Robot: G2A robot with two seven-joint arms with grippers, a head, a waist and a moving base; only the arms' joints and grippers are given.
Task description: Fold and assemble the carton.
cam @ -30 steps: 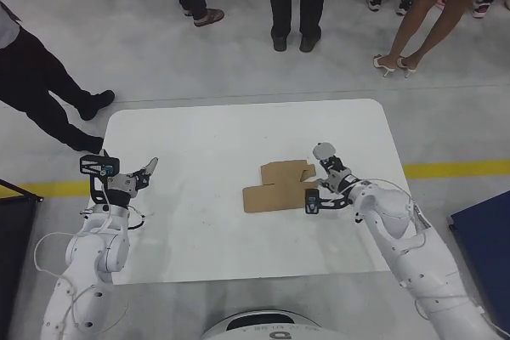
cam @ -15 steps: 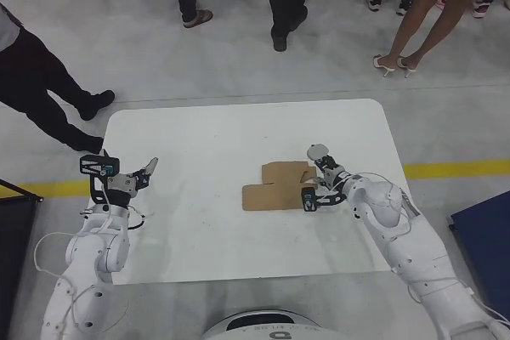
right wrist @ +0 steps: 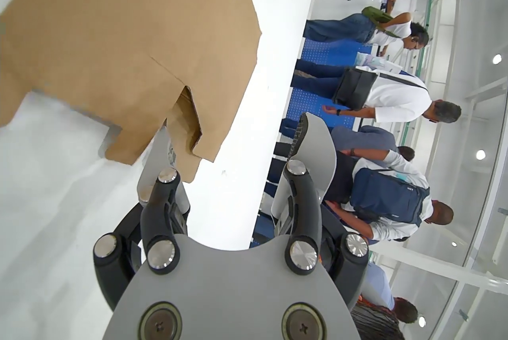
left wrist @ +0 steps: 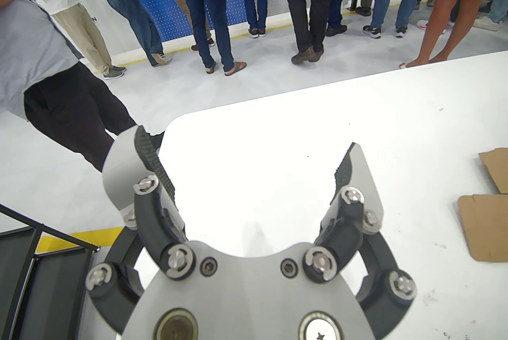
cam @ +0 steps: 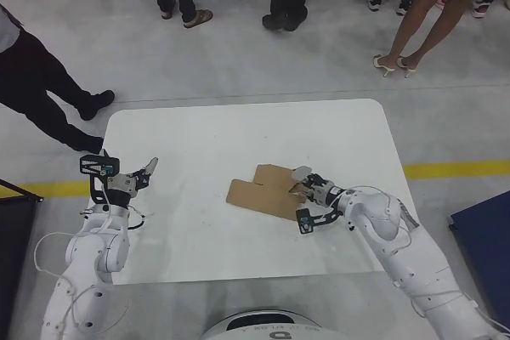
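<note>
A white worktop (cam: 195,229) carries a flattened brown carton (cam: 263,191), unassembled, its flaps spread out directly ahead of the right claw (cam: 299,180). In the right wrist view the carton (right wrist: 131,20) reaches right up to the right claw (right wrist: 234,131). The jaws stand apart: one finger is partly hidden behind the nearest flap, and the other finger (right wrist: 313,143) is clear of the cardboard. Whether the hidden finger touches the flap cannot be told. The left claw (cam: 144,170) hangs over the worktop's edge, well apart from the carton. From the left wrist, the left claw (left wrist: 246,147) is spread wide with nothing between its fingers, and the carton (left wrist: 482,234) lies far off to one side.
</note>
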